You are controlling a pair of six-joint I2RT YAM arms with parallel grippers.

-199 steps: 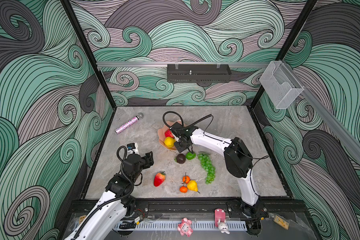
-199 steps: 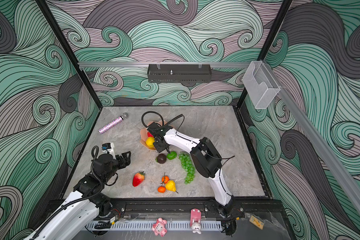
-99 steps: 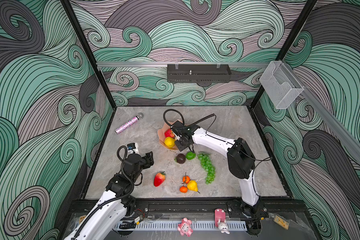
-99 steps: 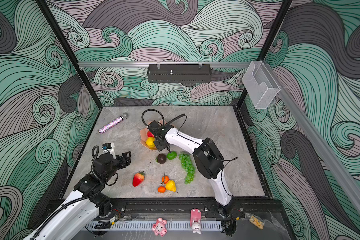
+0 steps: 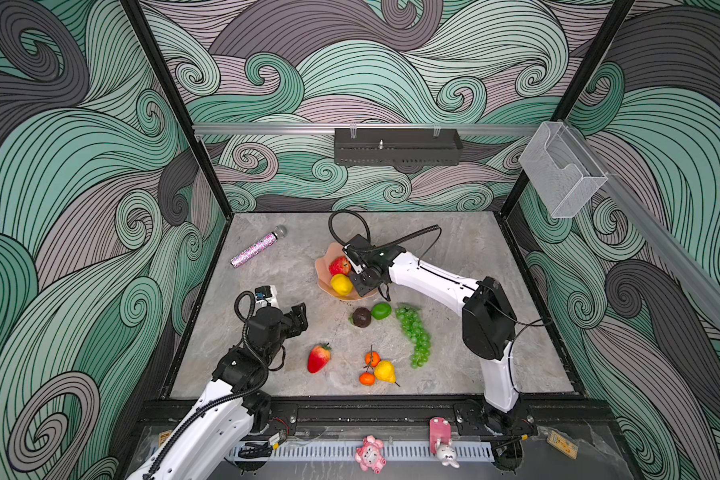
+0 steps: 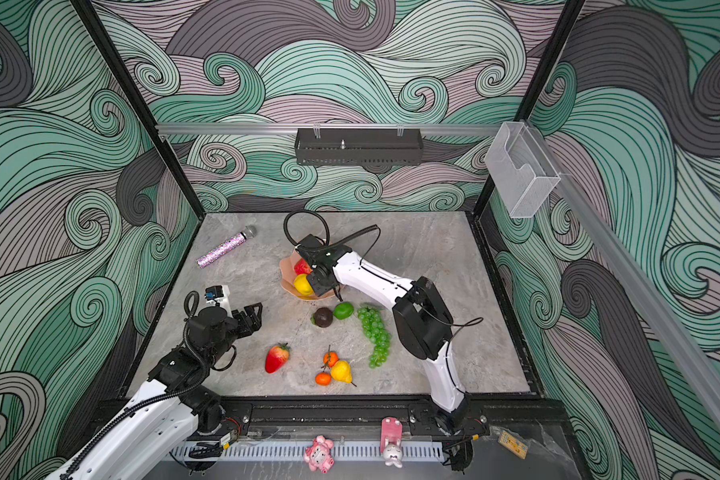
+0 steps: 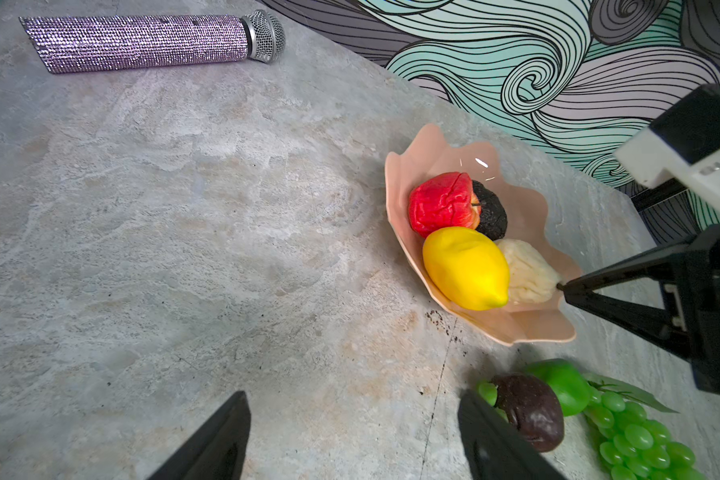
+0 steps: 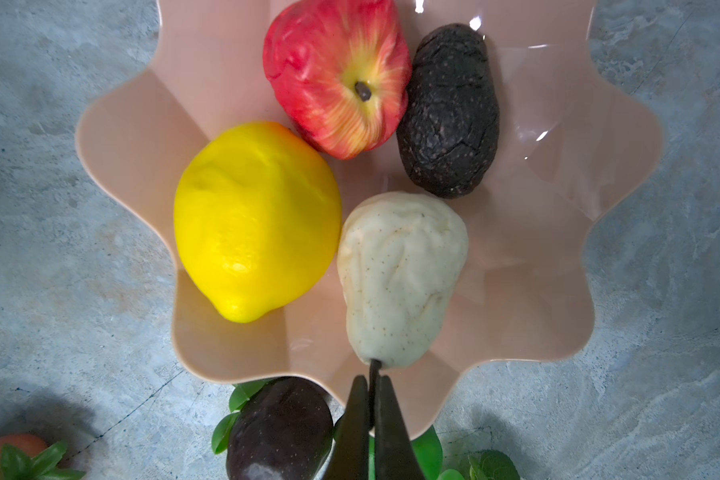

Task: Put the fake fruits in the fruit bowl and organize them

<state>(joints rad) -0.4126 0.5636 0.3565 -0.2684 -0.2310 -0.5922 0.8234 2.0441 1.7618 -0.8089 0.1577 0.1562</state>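
Cream pear in fruit bowl | stem points at right tool, pinched | left tool wide

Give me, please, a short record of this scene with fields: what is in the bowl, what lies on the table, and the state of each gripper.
Bowl: fruit bowl, standing on the table
In bowl: red apple, lemon, dark avocado, cream pear
On table: strawberry, tangerines, yellow pear, grapes, lime, brown avocado
Not fruit: microphone, apart from the bowl
Right gripper: shut on the cream pear's stem
Left gripper: open, holds nothing
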